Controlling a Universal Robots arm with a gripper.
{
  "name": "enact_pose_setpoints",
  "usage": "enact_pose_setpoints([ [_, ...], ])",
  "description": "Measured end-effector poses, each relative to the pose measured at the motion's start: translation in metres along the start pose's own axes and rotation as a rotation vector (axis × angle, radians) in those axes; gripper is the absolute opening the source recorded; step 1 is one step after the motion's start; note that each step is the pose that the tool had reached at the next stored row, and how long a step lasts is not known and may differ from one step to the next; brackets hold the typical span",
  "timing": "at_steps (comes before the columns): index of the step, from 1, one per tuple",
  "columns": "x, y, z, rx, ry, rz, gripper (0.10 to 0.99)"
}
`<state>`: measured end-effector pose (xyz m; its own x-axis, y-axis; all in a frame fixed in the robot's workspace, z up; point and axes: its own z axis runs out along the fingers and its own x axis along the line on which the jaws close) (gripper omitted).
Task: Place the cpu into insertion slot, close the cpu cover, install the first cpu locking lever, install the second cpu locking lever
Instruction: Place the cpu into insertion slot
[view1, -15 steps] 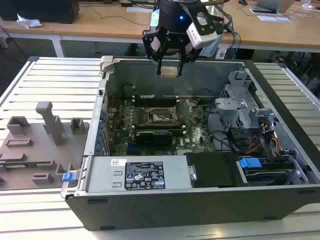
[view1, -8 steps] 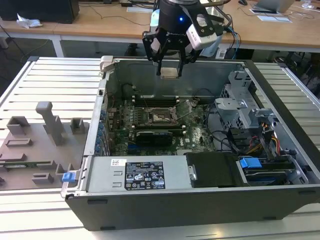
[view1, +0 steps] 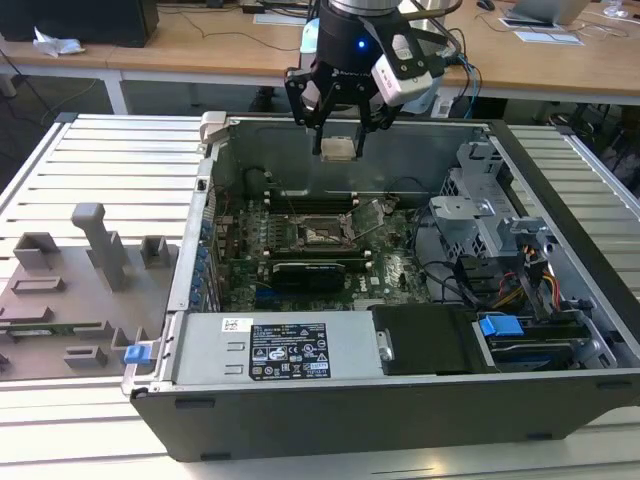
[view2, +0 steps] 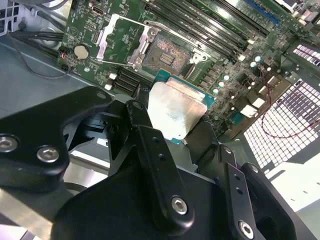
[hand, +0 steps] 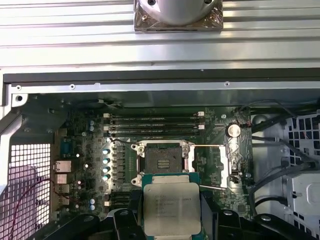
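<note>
My gripper (view1: 339, 146) hangs above the open computer case, shut on the cpu (view1: 338, 150), a small flat square chip with a silvery-beige top. Both wrist views show the cpu (view2: 175, 112) (hand: 171, 207) clamped by its edges between the black fingers (view2: 145, 135), held level and well above the green motherboard (view1: 400, 265). Below and slightly ahead of it lies the insertion slot (hand: 162, 162) (view2: 167, 52) (view1: 322, 233), dark, square and uncovered. The cpu cover (hand: 212, 165) (view2: 120, 42) is flipped open and lies beside the slot.
The case's metal walls (view1: 190, 250) ring the motherboard. Memory slots (hand: 155, 122) run along the slot's far side and a black card (view1: 310, 270) lies near it. A power supply (view1: 280, 345), drive cage (view1: 490, 220) and cables (view1: 450, 285) crowd the case. A grey fixture plate (view1: 70, 290) sits at the exterior view's left.
</note>
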<state>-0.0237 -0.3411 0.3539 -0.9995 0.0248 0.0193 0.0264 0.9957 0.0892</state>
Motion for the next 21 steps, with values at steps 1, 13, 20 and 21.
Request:
enact_pose_setpoints([
  [1, 0.0000, -0.0001, 0.0008, 0.000, 0.0000, 0.000, 0.545],
  [13, -0.0003, -0.0013, 0.0140, 0.000, 0.0000, 0.000, 0.545],
  [20, -0.0004, -0.0016, 0.0183, 0.000, 0.0000, 0.000, 0.545],
  [21, -0.0004, -0.0017, 0.0189, 0.000, 0.0000, 0.000, 0.545],
])
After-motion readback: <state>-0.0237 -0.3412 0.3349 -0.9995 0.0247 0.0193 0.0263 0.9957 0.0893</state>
